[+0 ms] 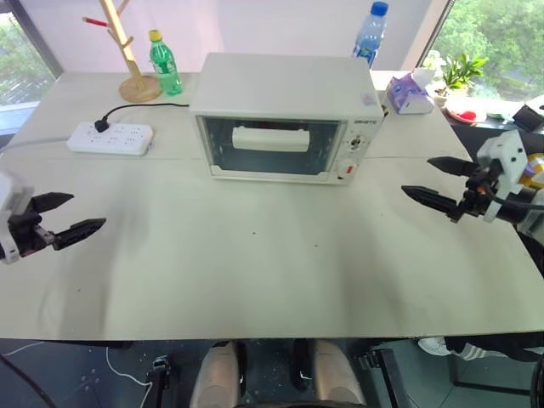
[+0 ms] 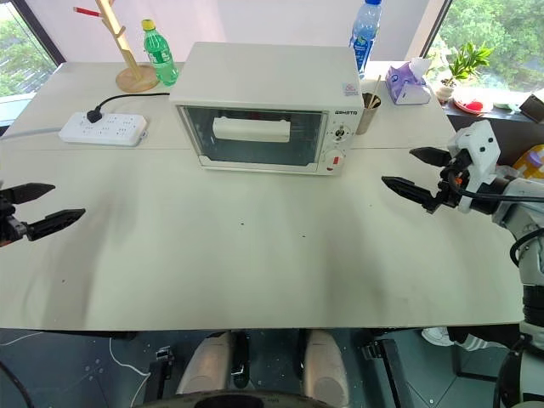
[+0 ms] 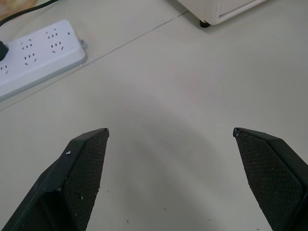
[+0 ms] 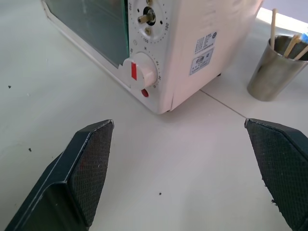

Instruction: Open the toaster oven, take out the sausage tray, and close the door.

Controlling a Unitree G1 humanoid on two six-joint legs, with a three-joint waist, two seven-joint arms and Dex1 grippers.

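While both hands gape, bare table fronts the shut door.

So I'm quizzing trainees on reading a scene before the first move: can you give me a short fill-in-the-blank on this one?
1. The door of the toaster oven is ____.
2. Both the left pincer and the right pincer are ____ and hold nothing.
3. The green bottle stands beside a ____ stand.
4. The power strip lies to the oven's ____.

Missing words: shut; open; wooden; left
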